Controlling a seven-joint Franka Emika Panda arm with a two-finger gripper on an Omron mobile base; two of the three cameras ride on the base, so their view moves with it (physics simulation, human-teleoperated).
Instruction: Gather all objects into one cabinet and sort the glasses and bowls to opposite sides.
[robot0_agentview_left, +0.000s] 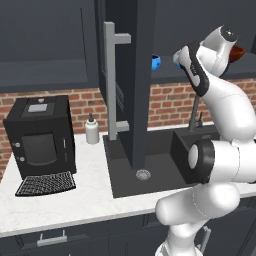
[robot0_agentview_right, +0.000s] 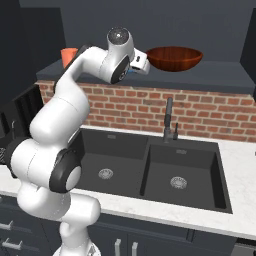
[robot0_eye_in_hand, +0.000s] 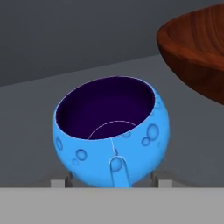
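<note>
Step in hand, as judged: grasp of the blue mug (robot0_eye_in_hand: 111, 131) on the cabinet shelf (robot0_eye_in_hand: 35, 109). In the hand view the mug sits between the fingers (robot0_eye_in_hand: 60, 183), one tip just beside each lower flank. Whether the tips are already pressed on the mug or held just off it cannot be told. The mug is upright, dark inside up, with a handle on the near wall centred between the tips.

The brown bowl (robot0_eye_in_hand: 197, 48) is seen up and right of the fingers, near the blue mug. A gap seems to be left between them, but contact cannot be ruled out.

To be done well:
- The round wall should be gripped at its widest part, since a low pinch could let it squirt upward.
- The squeeze should be kept even so the mug is not tipped.
- The lift should be made straight and away from the brown bowl's rim.

A second blue mug (robot0_agentview_left: 156, 62) is seen further off to the fingers' side.
</note>
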